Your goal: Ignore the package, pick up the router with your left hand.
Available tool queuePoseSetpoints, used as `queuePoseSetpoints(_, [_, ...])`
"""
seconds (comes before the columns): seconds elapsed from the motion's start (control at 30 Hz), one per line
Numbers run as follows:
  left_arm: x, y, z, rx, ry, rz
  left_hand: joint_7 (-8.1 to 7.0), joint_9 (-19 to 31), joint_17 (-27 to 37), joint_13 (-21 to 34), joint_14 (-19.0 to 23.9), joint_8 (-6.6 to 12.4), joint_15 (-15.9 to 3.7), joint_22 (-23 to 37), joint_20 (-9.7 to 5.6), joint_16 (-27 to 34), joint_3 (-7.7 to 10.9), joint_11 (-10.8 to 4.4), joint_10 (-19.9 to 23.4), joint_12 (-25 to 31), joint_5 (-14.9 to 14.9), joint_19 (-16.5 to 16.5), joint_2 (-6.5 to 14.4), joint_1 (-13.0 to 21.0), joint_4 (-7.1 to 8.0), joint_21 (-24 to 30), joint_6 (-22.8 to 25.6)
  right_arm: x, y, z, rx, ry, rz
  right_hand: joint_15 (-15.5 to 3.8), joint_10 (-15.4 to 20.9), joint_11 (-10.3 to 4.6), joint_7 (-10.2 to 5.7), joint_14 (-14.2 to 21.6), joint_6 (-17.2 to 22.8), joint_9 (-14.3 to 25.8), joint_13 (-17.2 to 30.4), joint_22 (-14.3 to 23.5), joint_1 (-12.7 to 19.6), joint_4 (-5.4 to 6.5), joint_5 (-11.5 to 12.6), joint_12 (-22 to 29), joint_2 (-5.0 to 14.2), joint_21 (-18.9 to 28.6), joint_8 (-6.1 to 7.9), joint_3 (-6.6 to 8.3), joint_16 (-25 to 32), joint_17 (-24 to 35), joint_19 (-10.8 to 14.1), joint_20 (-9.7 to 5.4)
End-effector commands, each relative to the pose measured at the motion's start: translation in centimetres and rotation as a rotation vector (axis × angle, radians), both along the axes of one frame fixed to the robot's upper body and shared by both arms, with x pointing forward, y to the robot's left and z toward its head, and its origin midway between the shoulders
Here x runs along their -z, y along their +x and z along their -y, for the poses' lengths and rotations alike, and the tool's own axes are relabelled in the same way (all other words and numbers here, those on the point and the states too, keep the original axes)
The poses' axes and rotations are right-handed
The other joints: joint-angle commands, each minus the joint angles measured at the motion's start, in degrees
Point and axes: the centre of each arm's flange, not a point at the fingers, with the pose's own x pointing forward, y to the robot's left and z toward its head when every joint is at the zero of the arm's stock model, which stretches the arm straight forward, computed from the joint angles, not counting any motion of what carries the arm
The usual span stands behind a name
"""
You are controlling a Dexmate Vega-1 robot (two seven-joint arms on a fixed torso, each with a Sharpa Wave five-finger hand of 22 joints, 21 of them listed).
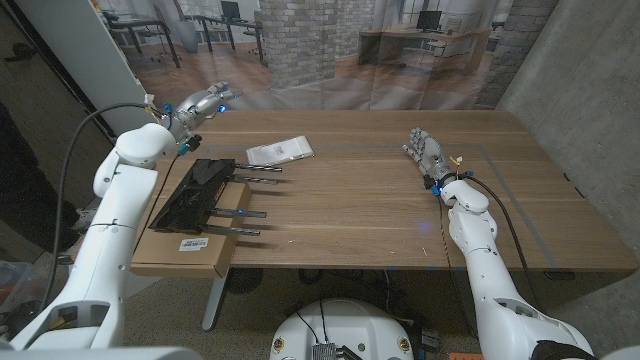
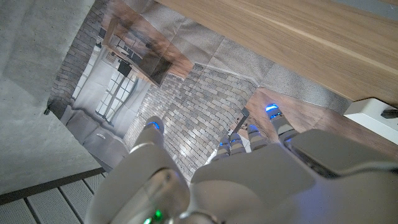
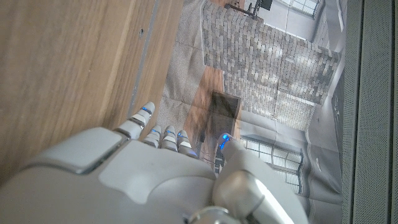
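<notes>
The black router (image 1: 195, 193) lies on a flat cardboard box (image 1: 185, 255) at the table's left front, its thin antennas (image 1: 245, 212) sticking out to the right over the wood. My left hand (image 1: 205, 103) hovers beyond the router at the far left edge, fingers stretched out and holding nothing; its back (image 2: 249, 174) also fills the lower part of the left wrist view. The white package (image 1: 279, 150) lies flat just behind the router, to its right. My right hand (image 1: 425, 152) hovers over the table right of centre, fingers apart and empty, and its back (image 3: 161, 174) shows from the right wrist.
The cardboard box overhangs the wooden table's (image 1: 360, 200) front left corner. Bare wood (image 3: 62, 62) stretches between the router and my right hand. A printed brick-wall backdrop (image 1: 330, 50) hangs behind the far edge.
</notes>
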Motion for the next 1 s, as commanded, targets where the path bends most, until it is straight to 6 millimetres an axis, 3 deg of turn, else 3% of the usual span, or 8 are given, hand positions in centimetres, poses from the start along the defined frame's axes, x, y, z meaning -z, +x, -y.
queuePoseSetpoints(0.03, [-1.1,-0.7,-0.8,-0.023,0.078,-0.049,0.50,0.28,0.12,0.18,0.36,0.39,0.20,0.28,0.43,0.23,-0.04,0.49,-0.64,0.35,-0.10,-1.26,-0.15,0.86,-0.66,-0.21,-2.12,0.2,-0.2,-0.2,0.000,0.003,0.000,0.42,-0.33,0.15,0.27,-0.18,-0.36,0.24,0.26,0.17,-0.71,-0.28,0.49,0.40,2.39,0.29,0.38,0.18,0.15,-0.02,0.39,-1.49])
queuePoseSetpoints(0.6, [-2.7,0.1,-1.4,-0.011,0.183,-0.168,0.74,0.33,0.11,0.24,-0.51,0.52,-0.06,0.32,-0.23,-0.26,-0.11,0.96,-0.36,0.32,-0.17,-1.35,-0.28,2.01,-1.26,-0.88,-0.69,0.3,0.0,-0.5,0.001,0.006,-0.004,0.46,-0.32,0.11,0.24,-0.13,-0.41,0.24,0.26,0.16,-0.77,-0.33,0.51,0.40,2.32,0.29,0.37,0.18,0.16,-0.01,0.43,-1.43])
queuePoseSetpoints(0.73, [-3.4,0.4,-1.4,-0.007,0.233,-0.212,0.77,0.36,0.11,0.26,-0.58,0.44,-0.10,0.33,-0.40,-0.30,-0.11,0.37,-0.59,0.18,-0.15,-1.33,-0.33,2.57,-1.49,-1.12,-0.57,0.3,0.2,-0.6,0.000,0.008,-0.005,0.48,-0.31,0.15,0.31,-0.14,-0.38,0.24,0.26,0.16,-0.76,-0.37,0.52,0.40,2.32,0.29,0.38,0.21,0.15,-0.03,0.45,-1.41])
queuePoseSetpoints(0.83, [-3.7,0.5,-1.4,-0.005,0.258,-0.244,1.17,0.39,0.11,0.29,-0.64,0.30,0.19,0.34,-0.27,-0.33,-0.09,1.14,-0.81,0.08,-0.11,-1.29,-0.31,3.12,-1.67,-1.33,-0.65,0.3,0.3,-0.6,0.000,0.010,-0.007,0.48,-0.27,0.21,0.31,-0.11,-0.37,0.24,0.26,0.16,-0.79,-0.37,0.52,0.42,2.30,0.30,0.39,0.20,0.16,-0.02,0.48,-1.41])
queuePoseSetpoints(1.0, [-4.0,0.8,-1.4,-0.007,0.300,-0.279,1.27,0.42,0.12,0.32,-0.68,0.20,0.09,0.35,-0.58,-0.34,-0.02,1.21,-0.95,0.00,-0.05,-1.07,-0.24,4.01,-1.90,-1.58,-0.64,0.4,0.4,-0.6,0.002,0.011,-0.008,0.56,-0.27,0.26,0.39,-0.03,-0.26,0.24,0.26,0.16,-0.74,-0.44,0.54,0.41,2.29,0.31,0.43,0.23,0.17,-0.04,0.52,-1.38])
